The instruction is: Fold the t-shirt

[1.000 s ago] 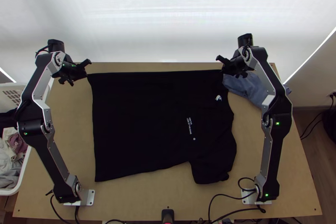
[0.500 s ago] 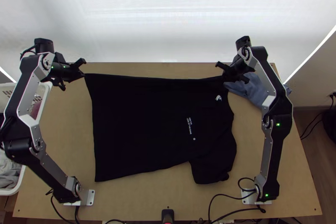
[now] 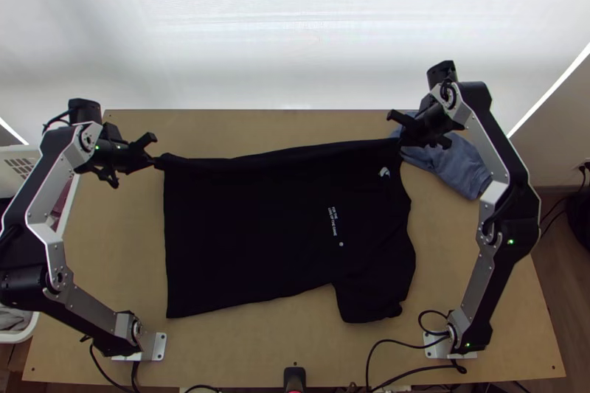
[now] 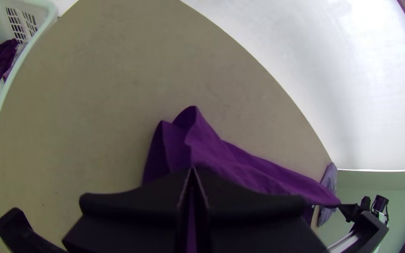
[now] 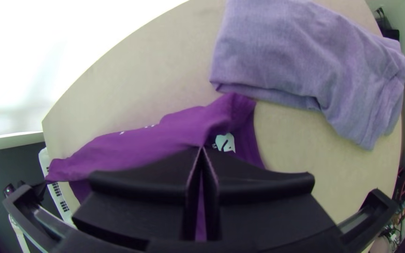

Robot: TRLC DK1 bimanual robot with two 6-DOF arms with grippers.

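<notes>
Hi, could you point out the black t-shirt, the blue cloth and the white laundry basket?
Black t-shirt (image 3: 247, 238): top view, middle of its body.
Blue cloth (image 3: 456, 164): top view, middle of its visible part.
White laundry basket (image 4: 48, 14): left wrist view, on its rim.

From high over the surface (image 3: 243, 349)'s near edge, one view faces steeply down; two wrist views look from much closer, sharing the shirt (image 3: 251, 231)'s raised far edge.

From here, the shirt (image 3: 243, 245) looks matt cloth, the counter (image 3: 251, 355) smooth wood, the basket (image 4: 48, 11) plastic, the arm links (image 3: 90, 312) dull metal.
</notes>
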